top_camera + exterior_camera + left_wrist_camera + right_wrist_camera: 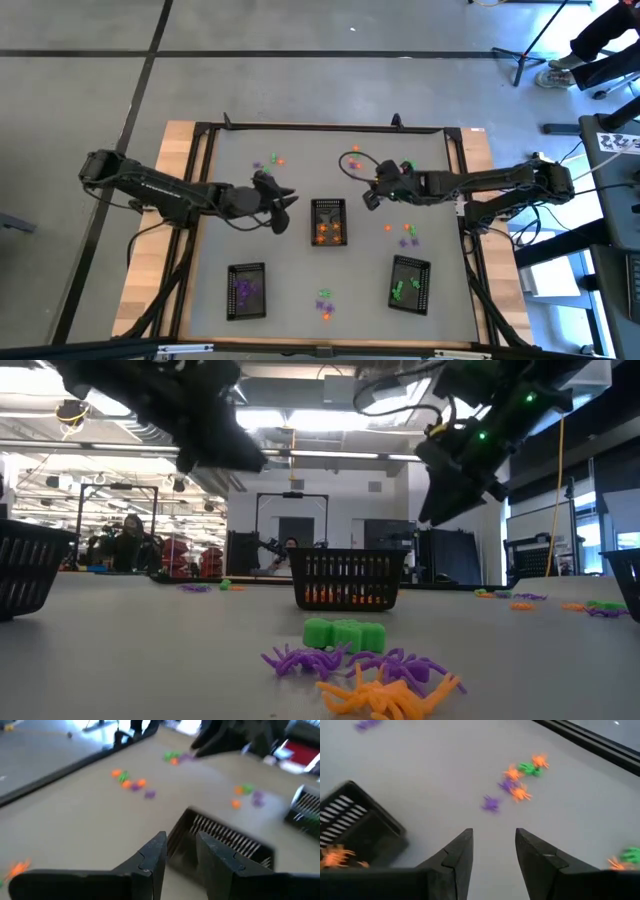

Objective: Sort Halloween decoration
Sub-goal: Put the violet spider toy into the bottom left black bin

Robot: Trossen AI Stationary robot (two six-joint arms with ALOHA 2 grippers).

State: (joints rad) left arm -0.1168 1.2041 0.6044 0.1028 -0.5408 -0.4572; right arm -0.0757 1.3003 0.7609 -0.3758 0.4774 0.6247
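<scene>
The Halloween decoration lies in small loose heaps of orange, purple and green trinkets on the grey table: far left (pixel 272 160), right of centre (pixel 405 235) and near the front edge (pixel 325 302). My left gripper (pixel 287 208) hovers open just left of the middle black tray (pixel 328 208), nothing between its fingers (pixel 180 855). My right gripper (pixel 368 195) hovers open just right of and behind that tray, also empty (pixel 492 850). It points slanting down at a heap of trinkets (pixel 520 780). Both grippers stay above the table in the low view.
The middle tray holds orange trinkets (pixel 330 235). A left front tray (pixel 246 275) holds purple ones, a right front tray (pixel 410 268) green ones. A black frame (pixel 320 127) borders the table. A cable loops at the far middle (pixel 352 162).
</scene>
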